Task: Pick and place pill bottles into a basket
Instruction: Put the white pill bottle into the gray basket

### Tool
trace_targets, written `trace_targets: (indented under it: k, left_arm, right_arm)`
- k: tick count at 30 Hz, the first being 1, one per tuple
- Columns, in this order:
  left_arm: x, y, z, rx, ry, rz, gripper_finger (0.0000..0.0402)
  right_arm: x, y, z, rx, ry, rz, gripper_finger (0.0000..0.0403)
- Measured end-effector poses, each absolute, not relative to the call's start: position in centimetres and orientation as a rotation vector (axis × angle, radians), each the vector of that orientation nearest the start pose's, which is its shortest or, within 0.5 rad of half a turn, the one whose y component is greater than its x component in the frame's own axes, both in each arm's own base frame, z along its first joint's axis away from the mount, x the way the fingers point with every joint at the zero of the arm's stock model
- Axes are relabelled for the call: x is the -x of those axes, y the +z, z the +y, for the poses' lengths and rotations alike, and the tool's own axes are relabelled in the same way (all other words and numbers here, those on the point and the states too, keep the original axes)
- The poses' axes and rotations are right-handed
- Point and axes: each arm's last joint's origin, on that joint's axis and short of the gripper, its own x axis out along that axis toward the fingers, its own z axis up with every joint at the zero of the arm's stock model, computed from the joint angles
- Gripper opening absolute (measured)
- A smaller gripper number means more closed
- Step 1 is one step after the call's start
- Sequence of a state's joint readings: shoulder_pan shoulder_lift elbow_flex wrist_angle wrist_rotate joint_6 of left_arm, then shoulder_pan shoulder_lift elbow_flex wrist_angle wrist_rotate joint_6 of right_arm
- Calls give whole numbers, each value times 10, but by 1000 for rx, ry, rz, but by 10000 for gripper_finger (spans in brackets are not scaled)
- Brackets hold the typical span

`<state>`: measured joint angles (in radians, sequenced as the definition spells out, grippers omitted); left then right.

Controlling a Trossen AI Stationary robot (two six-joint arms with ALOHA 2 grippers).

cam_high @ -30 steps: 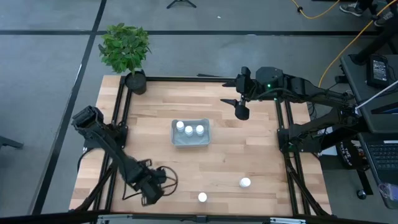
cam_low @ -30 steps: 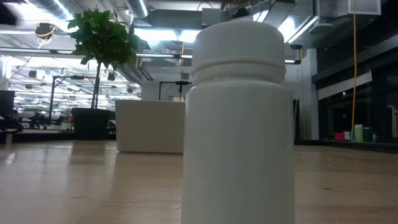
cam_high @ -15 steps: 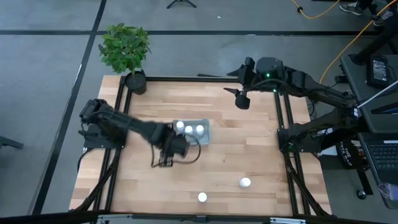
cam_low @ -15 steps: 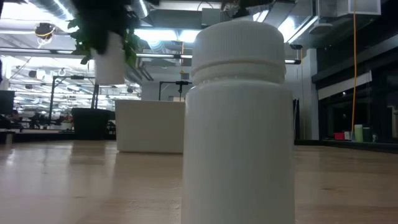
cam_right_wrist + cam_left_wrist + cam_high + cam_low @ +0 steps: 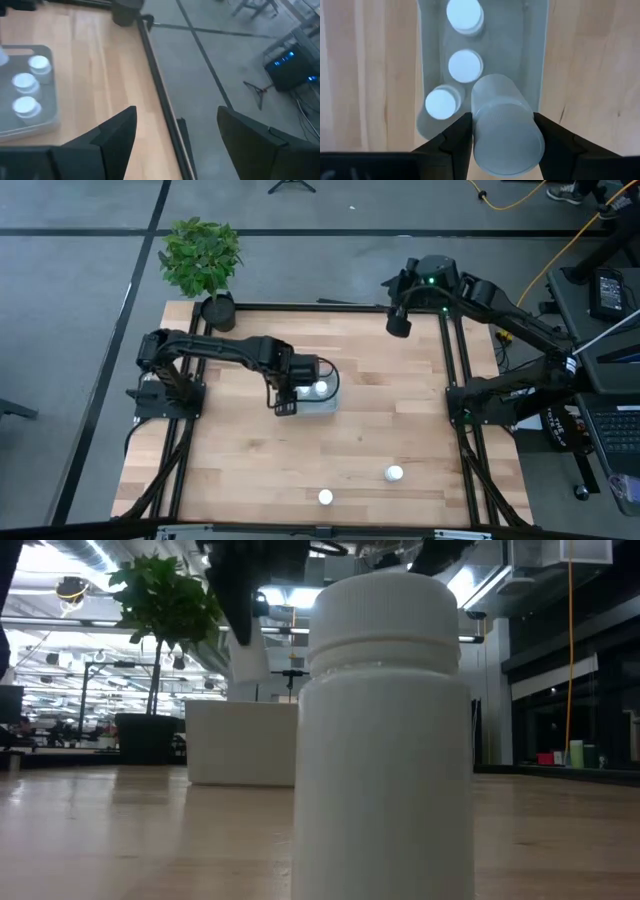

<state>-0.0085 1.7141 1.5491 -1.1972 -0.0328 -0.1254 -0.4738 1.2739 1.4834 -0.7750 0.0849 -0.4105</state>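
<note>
Holding pill bottle (image 5: 505, 135) clamped in my left pincer (image 5: 502, 132) over basket (image 5: 540, 60); release may topple three inside. Right pincer (image 5: 175, 135) gapes empty.

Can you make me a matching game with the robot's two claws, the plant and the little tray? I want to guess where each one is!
Things:
1. left gripper
2. right gripper
3. potted plant
4. basket

Places:
A. at the table's far left corner
B. mid-table, three pill bottles standing in it
C. over the basket, holding a pill bottle
D. open, at the table's far right edge

Pairs: 1-C, 2-D, 3-A, 4-B
</note>
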Motion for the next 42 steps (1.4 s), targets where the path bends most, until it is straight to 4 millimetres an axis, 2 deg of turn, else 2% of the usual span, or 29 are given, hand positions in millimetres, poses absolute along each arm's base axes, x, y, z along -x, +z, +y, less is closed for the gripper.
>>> trace_targets:
  k: [8, 18, 26, 36, 38, 42]
  left_arm:
    - [-343, 263, -2, 64, 55, 1447, 166]
    - [-357, 231, -5, 33, -4, 1478, 166]
    - [-349, 205, -4, 80, 12, 1519, 166]
    - [-344, 194, -4, 148, 74, 1540, 166]
    - [-345, 194, -4, 174, 88, 1536, 188]
    - [-345, 195, -3, 243, 113, 1536, 277]
  right_arm:
    - [-214, 413, -132, 270, -438, 675, 277]
    - [-211, 412, -135, 265, -428, 684, 277]
    - [-210, 410, -134, 248, -391, 699, 277]
    - [-210, 409, -133, 244, -387, 711, 277]
    - [-210, 409, -133, 244, -387, 711, 277]
    - [-210, 409, -133, 241, -374, 706, 277]
